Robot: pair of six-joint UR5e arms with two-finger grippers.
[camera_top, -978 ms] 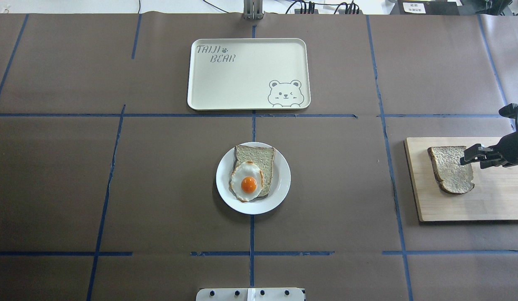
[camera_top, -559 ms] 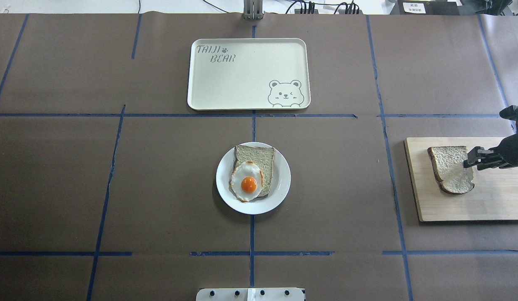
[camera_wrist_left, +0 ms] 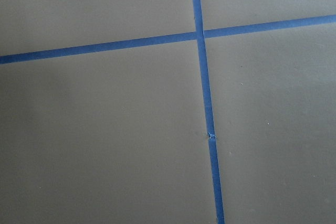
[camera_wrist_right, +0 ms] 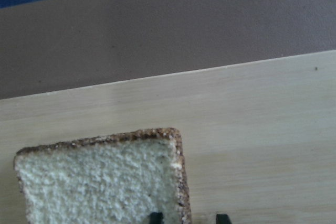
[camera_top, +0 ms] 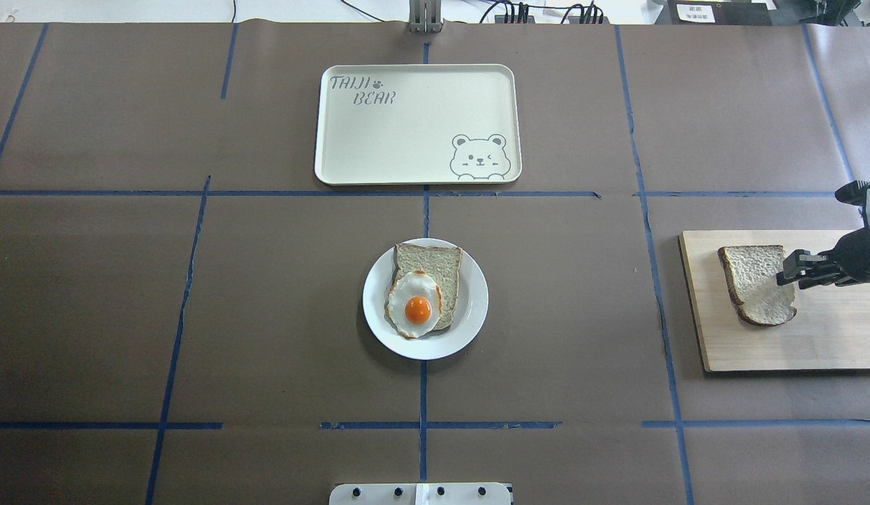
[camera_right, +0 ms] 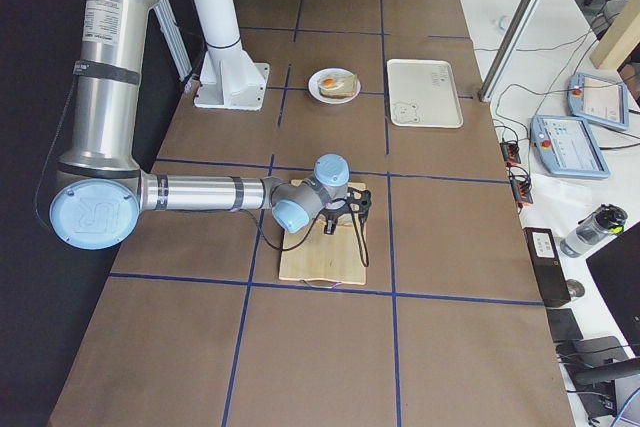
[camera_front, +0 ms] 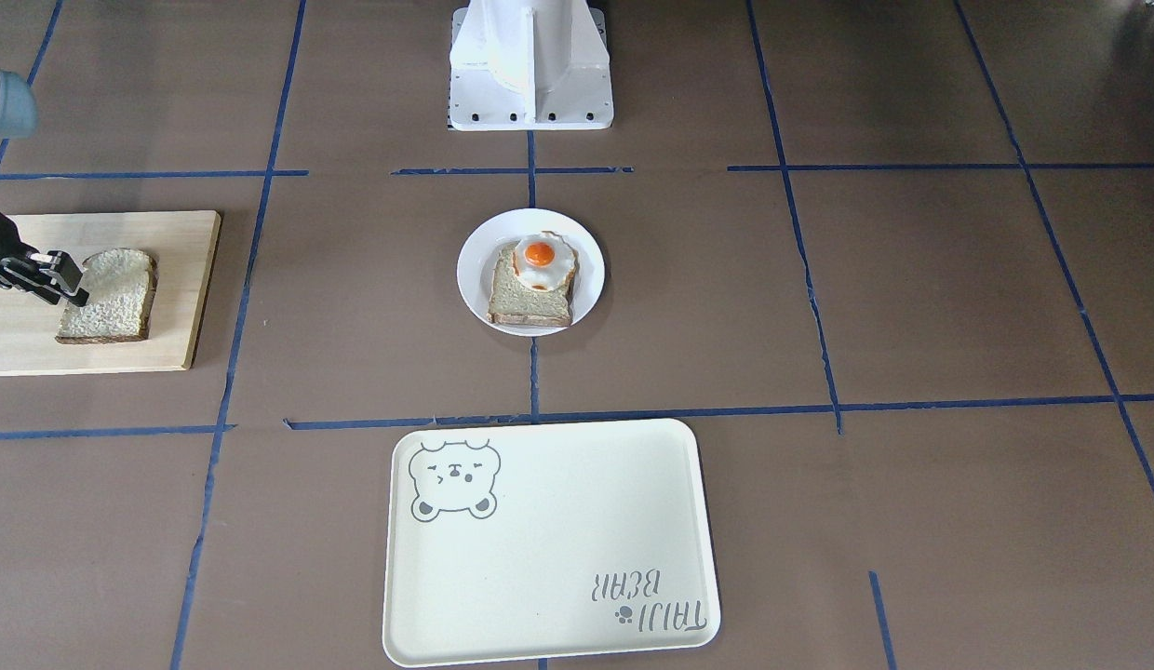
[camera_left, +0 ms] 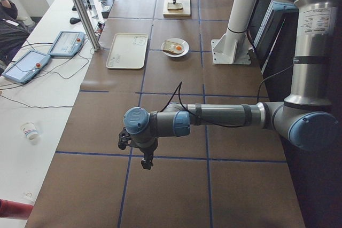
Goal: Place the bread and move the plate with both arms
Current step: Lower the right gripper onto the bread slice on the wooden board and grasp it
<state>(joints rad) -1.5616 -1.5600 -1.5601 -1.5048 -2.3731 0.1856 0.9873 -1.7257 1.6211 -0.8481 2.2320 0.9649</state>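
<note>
bread (camera_top: 754, 280) is laid on the board (camera_top: 828, 337), its edge straddled by spread jaws of the right arm (camera_top: 863, 249). the left arm (camera_left: 224, 115) jaws are wide open.

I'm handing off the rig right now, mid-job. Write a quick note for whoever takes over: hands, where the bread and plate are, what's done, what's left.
Right hand: open, fingertips straddling one edge of the speckled, dark-crusted bread slice, which lies flat on the pale wooden board. No grip yet.
Left hand: over the brown table, far from the job; wide open.
Small round white plate: mid-table, holding a smoother tan slice with a fried egg on top.
Done: approach to the bread.
Left: grip the bread, place it, move the plate with both arms.
</note>
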